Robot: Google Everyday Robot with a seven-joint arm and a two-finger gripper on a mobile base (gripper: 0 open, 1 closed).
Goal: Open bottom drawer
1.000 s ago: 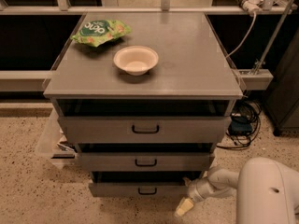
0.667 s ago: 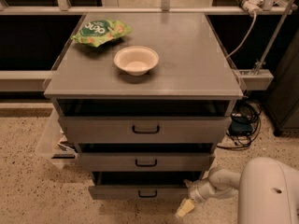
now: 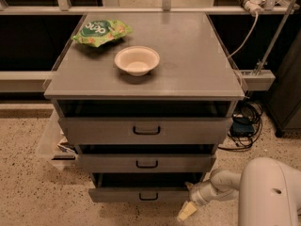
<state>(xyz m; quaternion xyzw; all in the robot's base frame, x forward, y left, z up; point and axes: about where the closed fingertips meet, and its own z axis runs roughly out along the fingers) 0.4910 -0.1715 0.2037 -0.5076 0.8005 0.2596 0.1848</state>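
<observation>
My gripper is down low, close to the floor. It sits just beside the right end of the bottom drawer. My arm reaches in from the right and bends down, because this drawer is the lowest one. My gripper is wide open. It holds nothing that I can see.

The bottom drawer is at the foot of the cabinet, under two bigger drawers. Its front is the thinnest of the three. It has a small black handle in the middle. My gripper is not on the handle. The handle is off to the left of it.

I see a dark gap above the drawer front, and the drawer is out a little. I think the job has hardly begun.

Next I think I need to keep pulling the drawer out by its right end. If I pull crooked, the drawer may stick.

A bowl and a green bag rest on the top. They are far up, so they are not in my way.
</observation>
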